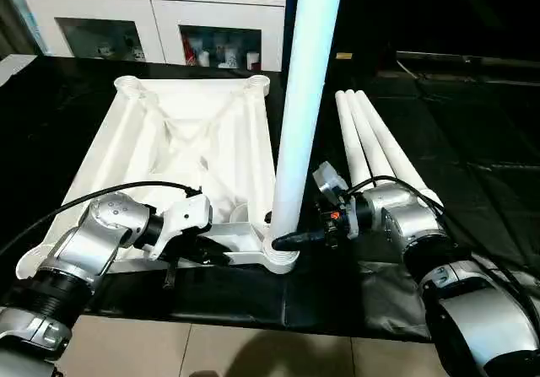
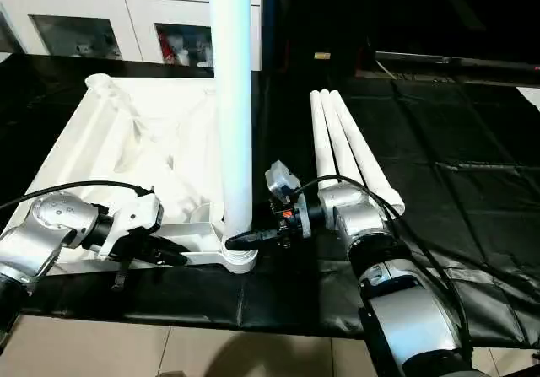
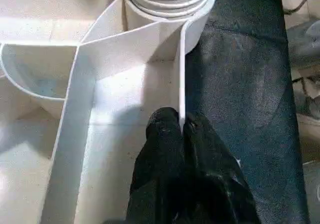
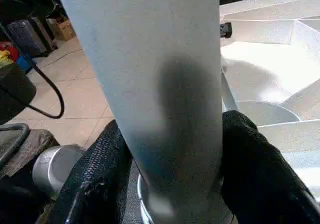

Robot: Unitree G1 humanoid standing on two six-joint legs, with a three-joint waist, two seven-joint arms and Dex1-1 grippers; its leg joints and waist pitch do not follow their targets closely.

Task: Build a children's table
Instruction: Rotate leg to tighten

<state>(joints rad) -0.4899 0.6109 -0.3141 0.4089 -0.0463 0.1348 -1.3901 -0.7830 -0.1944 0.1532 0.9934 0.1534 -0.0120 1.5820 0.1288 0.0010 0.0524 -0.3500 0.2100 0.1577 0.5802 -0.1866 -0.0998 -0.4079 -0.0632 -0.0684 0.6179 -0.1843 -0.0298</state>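
Right gripper [image 1: 283, 242], reaching level, clasps the upright smooth white plastic tube leg [image 1: 302, 107] (centre frame); left gripper [image 3: 181, 126] pinches the ribbed white tabletop [image 1: 211, 132] rim.

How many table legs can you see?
4. One leg stands upright in the tabletop's near corner socket, between the right gripper's fingers. Three spare legs lie side by side on the black mat, right of the tabletop.

Four legs [image 1: 371, 141] (one upright), one tabletop [image 1: 194, 141]

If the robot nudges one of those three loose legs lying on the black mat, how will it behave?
The loose legs are round smooth tubes, so one would probably roll sideways. They look stiff and hollow, likely light. Being tapered, it may curve as it rolls.
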